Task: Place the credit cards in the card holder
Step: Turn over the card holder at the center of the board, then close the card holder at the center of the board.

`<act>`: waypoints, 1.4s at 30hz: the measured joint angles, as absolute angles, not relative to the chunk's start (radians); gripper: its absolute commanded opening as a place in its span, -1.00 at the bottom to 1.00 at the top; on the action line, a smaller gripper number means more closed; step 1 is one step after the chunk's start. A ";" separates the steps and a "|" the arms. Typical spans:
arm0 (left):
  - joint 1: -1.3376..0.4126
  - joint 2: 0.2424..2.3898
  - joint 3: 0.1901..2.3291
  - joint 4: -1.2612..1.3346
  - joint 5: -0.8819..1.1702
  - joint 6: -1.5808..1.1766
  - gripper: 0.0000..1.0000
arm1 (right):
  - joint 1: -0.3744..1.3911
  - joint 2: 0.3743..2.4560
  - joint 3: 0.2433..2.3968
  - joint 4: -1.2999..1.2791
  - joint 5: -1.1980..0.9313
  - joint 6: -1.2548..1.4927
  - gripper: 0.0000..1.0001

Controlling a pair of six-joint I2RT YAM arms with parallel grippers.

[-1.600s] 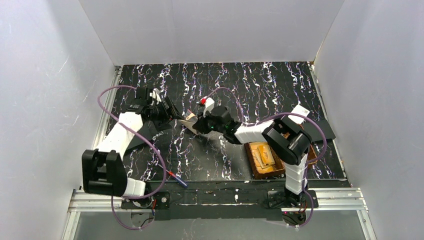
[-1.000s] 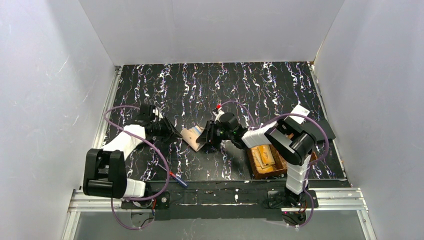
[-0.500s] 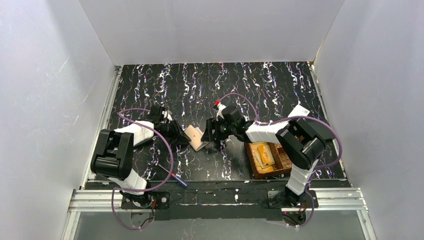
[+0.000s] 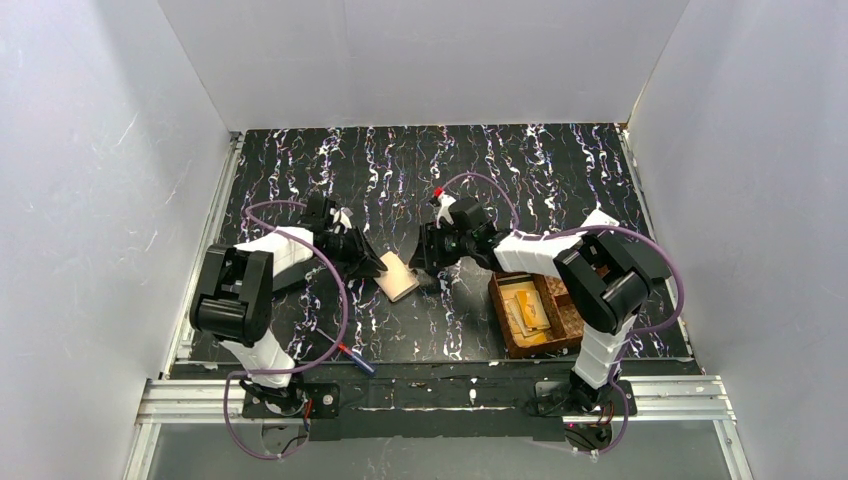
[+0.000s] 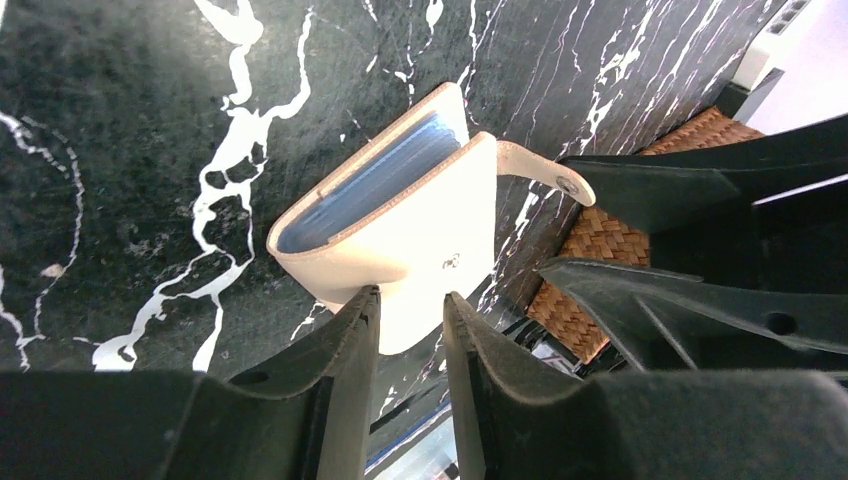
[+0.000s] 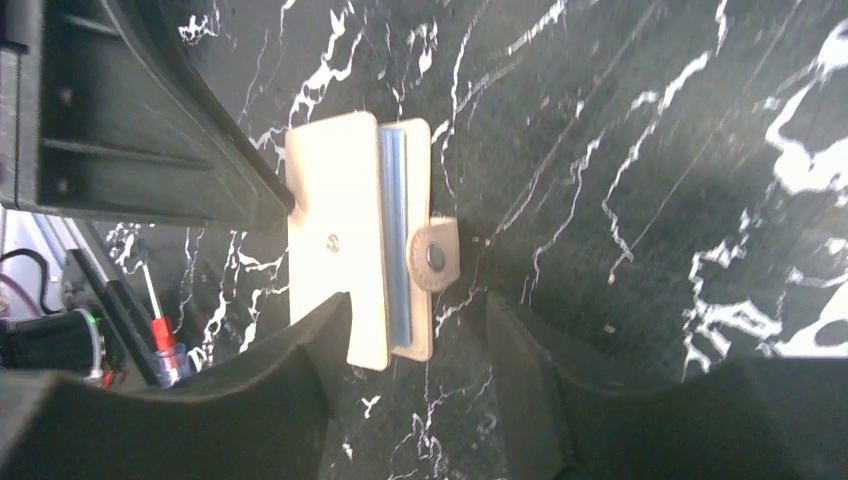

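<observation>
A cream folded card holder [image 4: 398,276] with a snap tab and blue sleeves lies on the black marbled table between my two grippers. In the left wrist view, one corner of the card holder [image 5: 420,225] sits between the fingertips of my left gripper [image 5: 408,295], which is part open. My left gripper [image 4: 372,260] reaches it from the left. In the right wrist view, my right gripper [image 6: 418,300] stands open over the near end of the card holder [image 6: 335,230], gripping nothing. My right gripper [image 4: 422,262] is just right of the holder. Tan and gold credit cards [image 4: 528,310] lie in the basket.
The brown woven basket [image 4: 505,335] sits at the front right, under the right arm. A whitish card [image 4: 600,218] and a flat black folder [image 4: 645,258] lie at the right edge. A blue-and-red screwdriver [image 4: 355,357] rests near the front edge, also seen as the screwdriver [image 6: 160,335].
The card holder has come down from the air onto the table. The left arm has come down to the left of it. The right gripper has drawn back to the right, off the holder.
</observation>
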State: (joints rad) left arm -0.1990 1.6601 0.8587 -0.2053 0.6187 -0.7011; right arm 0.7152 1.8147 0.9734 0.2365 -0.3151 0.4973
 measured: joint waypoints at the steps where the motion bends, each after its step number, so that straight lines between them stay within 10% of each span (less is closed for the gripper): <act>1: -0.203 1.669 0.871 -0.217 0.618 -0.693 -0.43 | 0.715 1.818 0.988 0.227 -0.312 0.486 0.05; 24: -0.238 1.725 0.947 -0.296 0.599 -0.630 -0.49 | 0.715 1.861 1.101 0.104 -0.288 0.350 -0.77; 28: -0.238 1.726 0.947 -0.296 0.599 -0.628 -0.49 | 0.715 1.862 1.111 0.105 -0.290 0.347 -0.48; 42: -0.240 1.727 0.949 -0.297 0.599 -0.624 -0.50 | 0.715 1.862 1.115 0.105 -0.290 0.342 -0.45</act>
